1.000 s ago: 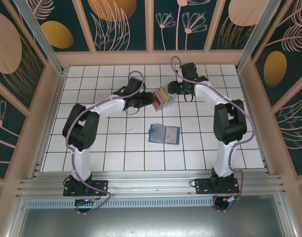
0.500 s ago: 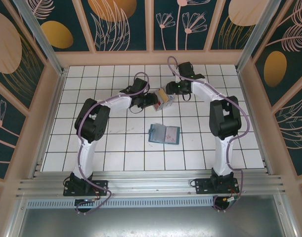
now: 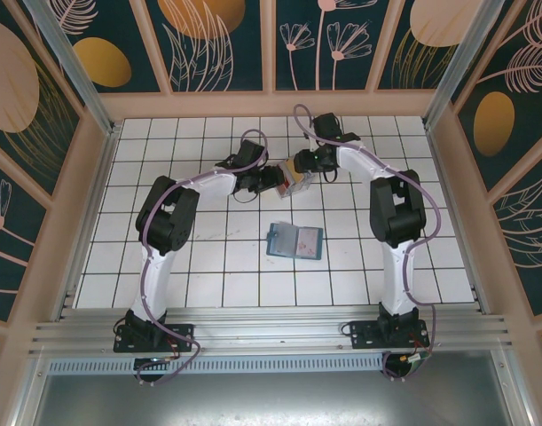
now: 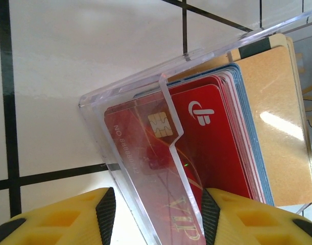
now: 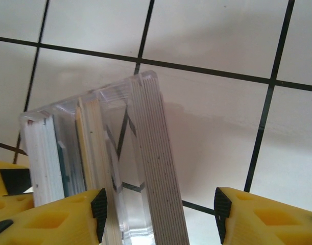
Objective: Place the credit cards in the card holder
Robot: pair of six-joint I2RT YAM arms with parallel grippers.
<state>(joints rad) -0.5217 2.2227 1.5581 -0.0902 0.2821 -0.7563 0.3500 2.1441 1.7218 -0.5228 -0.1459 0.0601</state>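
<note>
The credit cards (image 4: 212,138), packed tight inside a clear plastic box (image 5: 120,148), sit between the two tools on the white-tiled worktop (image 3: 208,266). In the left wrist view the front card is glossy red, with a gold chip, a white logo, raised numbering and gold "VIP" lettering. Thin pink and blue card edges fan out behind it, followed by a glossy tan card with a dark stripe at one end. The right wrist view shows the stacks edge-on. They are slim bundles of pale, finely lined card edges, parted by see-through walls through which the black grout lines show. The box is hard, colourless and square-cornered, with a stepped cut-out in its front face.

The left tool (image 4: 157,217) straddles one corner of the box, its moulded yellow fingers (image 4: 58,219) with black pads standing apart. Whether the pads press on the box cannot be told. The right tool (image 5: 158,212) faces it from the other side of the box with its jaws apart. One of its fingers overlaps the box, and bare tile shows between the other finger and the nearest stack. The card holder (image 3: 294,240), a flat teal wallet with pale pages showing, rests on the worktop nearer the arm bases than either tool, well apart from both tools and from the box.
</note>
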